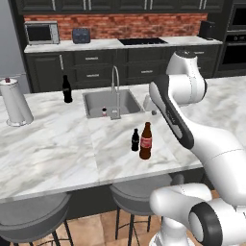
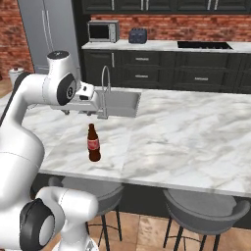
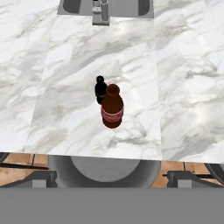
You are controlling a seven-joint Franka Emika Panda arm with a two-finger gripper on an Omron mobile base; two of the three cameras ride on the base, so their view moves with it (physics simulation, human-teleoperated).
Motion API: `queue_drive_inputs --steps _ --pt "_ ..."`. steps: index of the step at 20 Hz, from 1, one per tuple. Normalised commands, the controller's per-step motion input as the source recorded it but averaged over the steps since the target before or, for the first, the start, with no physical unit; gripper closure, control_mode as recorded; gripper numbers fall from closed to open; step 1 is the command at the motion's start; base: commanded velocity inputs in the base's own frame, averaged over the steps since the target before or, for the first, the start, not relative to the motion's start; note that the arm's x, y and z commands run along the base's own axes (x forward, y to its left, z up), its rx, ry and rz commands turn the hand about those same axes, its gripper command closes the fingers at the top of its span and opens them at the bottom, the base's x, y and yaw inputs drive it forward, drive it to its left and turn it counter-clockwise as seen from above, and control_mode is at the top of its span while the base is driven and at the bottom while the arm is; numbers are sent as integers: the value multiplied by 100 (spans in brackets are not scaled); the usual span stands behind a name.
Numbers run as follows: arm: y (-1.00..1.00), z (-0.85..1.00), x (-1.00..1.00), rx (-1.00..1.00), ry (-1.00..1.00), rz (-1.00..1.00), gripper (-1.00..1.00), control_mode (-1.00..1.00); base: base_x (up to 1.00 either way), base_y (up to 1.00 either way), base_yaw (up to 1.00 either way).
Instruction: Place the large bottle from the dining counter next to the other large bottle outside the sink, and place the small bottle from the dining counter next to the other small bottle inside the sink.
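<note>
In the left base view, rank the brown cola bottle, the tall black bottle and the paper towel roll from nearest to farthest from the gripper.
1. Brown cola bottle, stool side of the gripper.
2. Tall black bottle, left of the sink.
3. Paper towel roll, far left.

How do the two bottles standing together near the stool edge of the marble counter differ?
The large bottle is brown with a red label band and reddish cap; the small bottle is all black. The brown one is clearly taller and wider. In the left base view the black one stands just left of it, slightly nearer the sink. Both are upright, narrow-necked and on the dining counter.
</note>
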Motion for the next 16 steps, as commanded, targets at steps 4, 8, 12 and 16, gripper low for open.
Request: queue_drive_inputs --steps 4,8,12,16 --pt "0 0 13 0 2 0 -100 -100 0 0 0" --pt "0 2 34 0 9 0 -100 -100 0 0 0" --pt "0 0 49 -2 8 0 -100 -100 0 0 0" --pt "0 0 15 -1 2 0 -100 -100 0 0 0"
